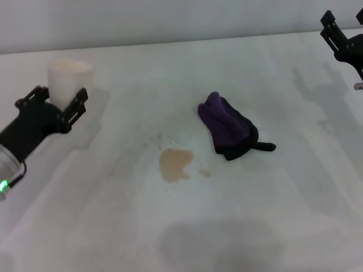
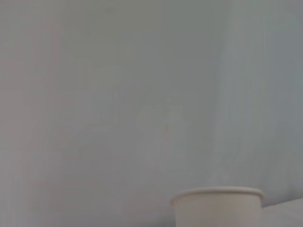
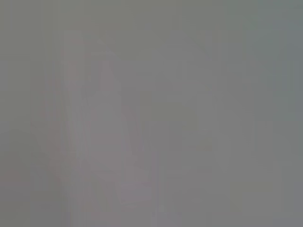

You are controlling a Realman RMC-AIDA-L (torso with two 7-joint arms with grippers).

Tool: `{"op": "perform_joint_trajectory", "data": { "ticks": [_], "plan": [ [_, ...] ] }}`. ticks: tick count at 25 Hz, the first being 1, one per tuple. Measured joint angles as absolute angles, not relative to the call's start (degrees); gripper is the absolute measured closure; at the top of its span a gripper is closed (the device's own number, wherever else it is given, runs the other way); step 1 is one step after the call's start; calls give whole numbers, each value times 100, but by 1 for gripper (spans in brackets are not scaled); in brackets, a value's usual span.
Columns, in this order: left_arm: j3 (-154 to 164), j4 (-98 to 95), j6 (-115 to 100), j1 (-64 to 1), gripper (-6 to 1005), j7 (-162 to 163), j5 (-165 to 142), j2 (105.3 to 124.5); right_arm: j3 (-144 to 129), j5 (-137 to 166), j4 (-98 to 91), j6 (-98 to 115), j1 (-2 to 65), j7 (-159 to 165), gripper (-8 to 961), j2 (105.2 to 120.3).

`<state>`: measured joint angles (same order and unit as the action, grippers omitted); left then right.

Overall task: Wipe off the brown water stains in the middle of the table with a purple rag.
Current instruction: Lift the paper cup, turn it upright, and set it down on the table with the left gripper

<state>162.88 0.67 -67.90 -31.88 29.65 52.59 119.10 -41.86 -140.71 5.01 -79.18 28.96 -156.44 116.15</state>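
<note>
The purple rag (image 1: 229,127) lies bunched on the white table (image 1: 272,215), its black tab pointing right. The brown water stains (image 1: 174,164) sit just left and in front of it, with a small droplet (image 1: 204,172) beside the main blotch. My right gripper (image 1: 345,22) is open and empty at the far right edge, well away from the rag. My left gripper (image 1: 57,95) is at the left, holding a white cup (image 1: 69,79). The right wrist view shows nothing distinct.
The white cup also shows in the left wrist view (image 2: 218,208), held upright in that gripper. A pale wall runs behind the table's far edge (image 1: 181,41). Faint grey smudges mark the table just behind the brown stains.
</note>
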Motion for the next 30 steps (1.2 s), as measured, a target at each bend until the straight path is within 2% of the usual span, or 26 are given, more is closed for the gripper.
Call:
{"op": "perform_joint_trajectory", "data": {
  "ticks": [7,12,30],
  "plan": [
    [16286,-860,-6464,-2649,372,1213,5751,11958,-4174,-14072,453,-7873,2939,-15645,86,11611],
    [16286,-1071,-5867,-2610,371,1089,5762,11975,-4183,-14071,451,-7863,2970,-15644,85,11610],
    [16288,-1124,-5847,-2490,369,1056,5752,11970,-4191,-14071,448,-7856,2926,-15645,86,11613]
  ]
}}
